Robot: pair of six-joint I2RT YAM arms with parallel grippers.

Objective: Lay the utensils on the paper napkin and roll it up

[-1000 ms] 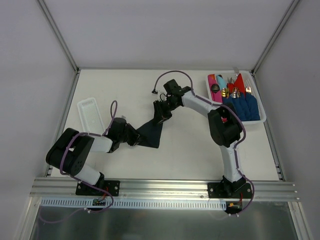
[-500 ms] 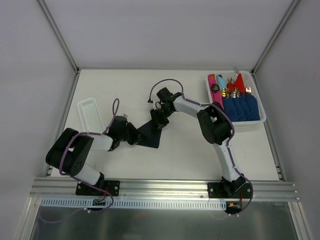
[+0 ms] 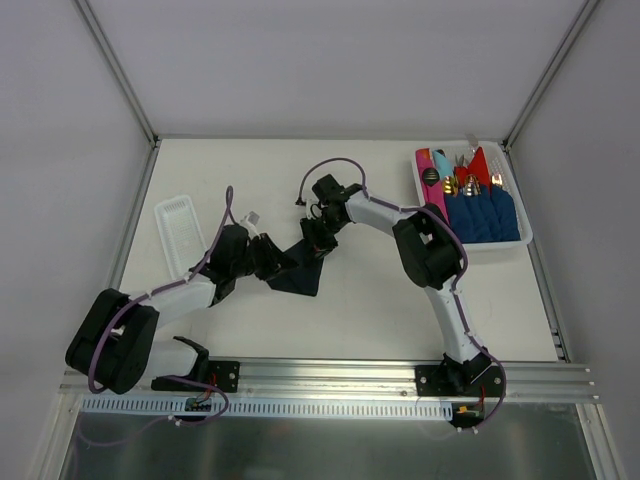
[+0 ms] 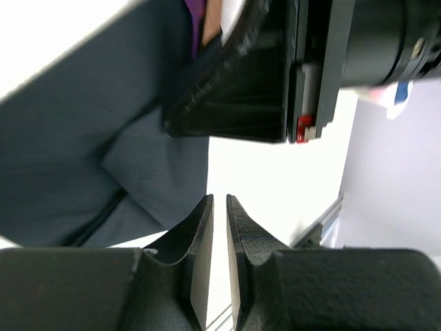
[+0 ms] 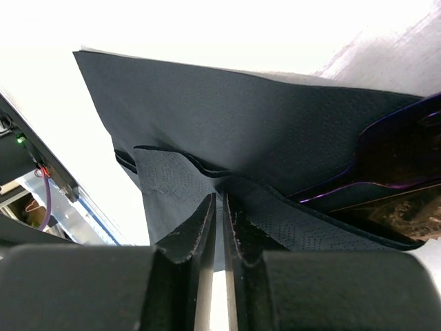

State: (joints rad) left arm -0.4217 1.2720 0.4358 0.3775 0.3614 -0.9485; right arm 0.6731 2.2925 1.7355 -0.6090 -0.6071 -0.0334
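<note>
The near-black paper napkin point(image 3: 303, 275) lies crumpled and partly folded on the white table between my two grippers. My right gripper point(image 3: 318, 240) is down on its far edge. In the right wrist view its jaws point(image 5: 219, 196) are closed on a raised fold of the napkin point(image 5: 241, 117). A dark purple utensil point(image 5: 406, 155) lies under a napkin flap there. My left gripper point(image 3: 275, 262) is at the napkin's left edge. In the left wrist view it point(image 4: 219, 200) is closed with only a slit and holds nothing. The napkin point(image 4: 83, 138) lies beside it.
A white tray point(image 3: 495, 247) at the back right holds blue rolled napkins point(image 3: 480, 215), red and pink ones and gold utensils. A clear plastic tray point(image 3: 180, 228) lies at the left. The right gripper's black body point(image 4: 275, 69) is close above my left fingers.
My right gripper moved left and down with the napkin, then held still. My left gripper lifted. The napkin went from stretched between both grippers to bunched.
</note>
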